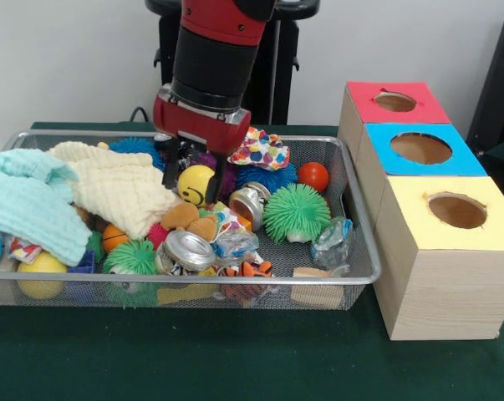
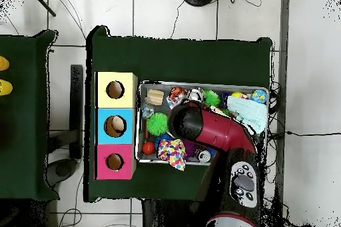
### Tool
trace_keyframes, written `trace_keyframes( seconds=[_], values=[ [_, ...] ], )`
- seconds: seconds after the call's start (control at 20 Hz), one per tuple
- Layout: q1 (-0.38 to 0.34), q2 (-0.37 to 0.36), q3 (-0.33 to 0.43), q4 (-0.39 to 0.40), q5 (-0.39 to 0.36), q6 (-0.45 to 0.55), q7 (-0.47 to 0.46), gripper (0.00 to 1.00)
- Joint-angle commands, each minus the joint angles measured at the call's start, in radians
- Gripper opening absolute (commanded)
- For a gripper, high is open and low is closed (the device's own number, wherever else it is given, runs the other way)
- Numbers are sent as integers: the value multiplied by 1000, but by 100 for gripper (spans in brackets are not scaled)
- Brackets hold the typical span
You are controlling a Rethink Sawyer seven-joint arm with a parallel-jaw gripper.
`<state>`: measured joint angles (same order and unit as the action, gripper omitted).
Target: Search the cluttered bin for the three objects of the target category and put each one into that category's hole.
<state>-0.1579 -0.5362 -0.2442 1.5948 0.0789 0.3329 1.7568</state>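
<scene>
The green-covered table (image 1: 235, 359) carries a wire mesh bin (image 1: 362, 251) and, just beside its right end in the front view, a row of three wooden boxes, each with a round hole in its top: a yellow-topped box (image 1: 440, 267) nearest the camera, a blue-topped box (image 1: 419, 154) in the middle and a red-topped box (image 1: 394, 104) at the far end. No writing or brand can be read on any of them. The red and black arm (image 1: 214, 58) comes down into the far middle of the bin, and its gripper (image 1: 189, 171) sits low among the clutter right at a yellow smiley ball (image 1: 195, 184); its fingers are parted on either side of the ball, but whether they are closed on it cannot be told, and from overhead the arm covers that whole part of the bin. Pale cream and mint cloths (image 1: 76, 196) bury the left end of the bin. A green spiky ball (image 1: 295, 211) lies right of centre, a patterned fabric piece (image 1: 260, 150) rests at the far rim, and a blue spiky ball (image 1: 268, 177) is half hidden under it. Smaller still are a crushed silver can (image 1: 187, 251) whose label is unreadable, a second can (image 1: 247, 205), a small red ball (image 1: 313, 175), a crumpled clear wrapper (image 1: 331, 241) and a wooden block (image 1: 312, 284) seen through the mesh.
</scene>
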Motion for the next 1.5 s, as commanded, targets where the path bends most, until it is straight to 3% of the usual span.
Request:
trace_keyframes(
  seconds=[0.05,0.5,0.8,1.5],
  values=[
    [-50,38,40,-110,-70,2,22,100],
    [-83,50,99,-36,-80,-48,68,100],
    [-128,69,168,0,-50,-21,72,100],
    [-227,30,303,59,13,79,93,100]
  ],
)
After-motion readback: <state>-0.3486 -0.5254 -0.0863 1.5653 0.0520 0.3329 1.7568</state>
